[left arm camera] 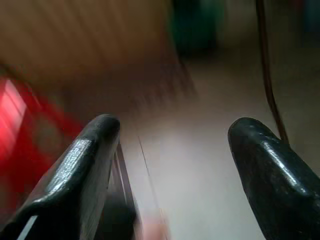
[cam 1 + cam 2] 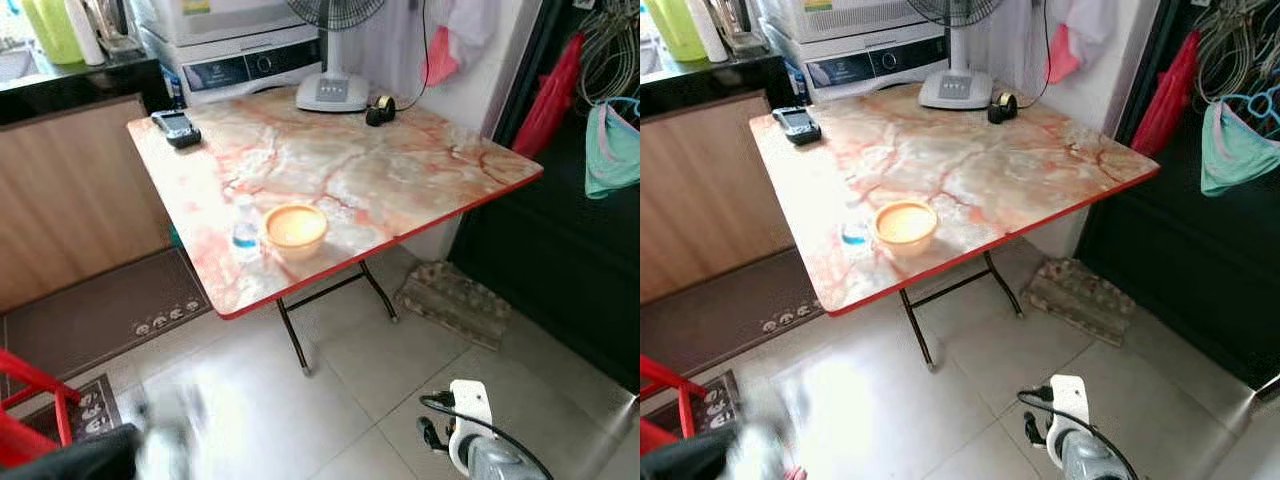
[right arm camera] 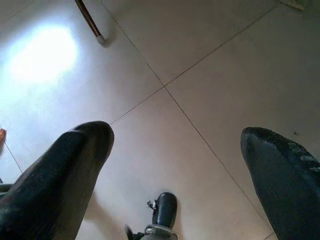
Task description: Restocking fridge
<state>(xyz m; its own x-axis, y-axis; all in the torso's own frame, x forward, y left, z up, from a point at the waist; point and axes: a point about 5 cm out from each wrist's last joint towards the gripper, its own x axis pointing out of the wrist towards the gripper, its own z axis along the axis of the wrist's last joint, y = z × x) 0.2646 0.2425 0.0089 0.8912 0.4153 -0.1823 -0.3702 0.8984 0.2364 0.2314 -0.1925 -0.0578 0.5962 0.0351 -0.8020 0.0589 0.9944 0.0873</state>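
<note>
A small clear water bottle with a blue label stands near the front edge of a marble-patterned folding table with a red rim. An orange bowl sits right beside it. My left gripper is open with nothing between its fingers; it hangs low over the floor and its view is blurred. My right gripper is also open and empty above the pale floor tiles, well in front of the table. The right arm shows at the lower edge of the head view.
A fan base, a tape roll and a black handset lie at the table's far side. A wooden counter stands at left, a red frame at lower left, a dark panel at right, and a grey mat lies beneath.
</note>
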